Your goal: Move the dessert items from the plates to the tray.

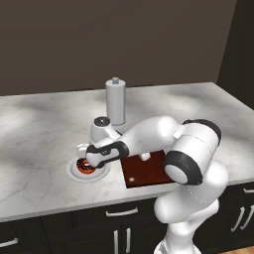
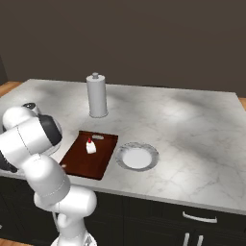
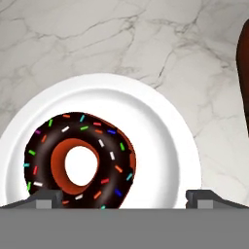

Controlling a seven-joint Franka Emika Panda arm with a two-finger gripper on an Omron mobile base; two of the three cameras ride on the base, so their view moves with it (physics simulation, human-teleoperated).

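The left base view looks forward and down from behind the arm at the marble counter (image 1: pixel 39 129), with the grey canister (image 1: pixel 115 101) at mid-distance. The right base view faces the same counter (image 2: pixel 192 125) from the other side; both share the canister (image 2: pixel 97 96) and the dark tray (image 1: pixel 146 171) (image 2: pixel 89 156). The hand view looks steeply down, very near, onto a white plate (image 3: pixel 160 146) and donut (image 3: pixel 80 160).

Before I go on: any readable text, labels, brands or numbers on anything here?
None. The tall grey cylindrical canister, dark reddish-brown rectangular tray, round white plates, chocolate ring donut and white cake piece with red top are all unmarked; the donut carries sprinkles, no lettering.
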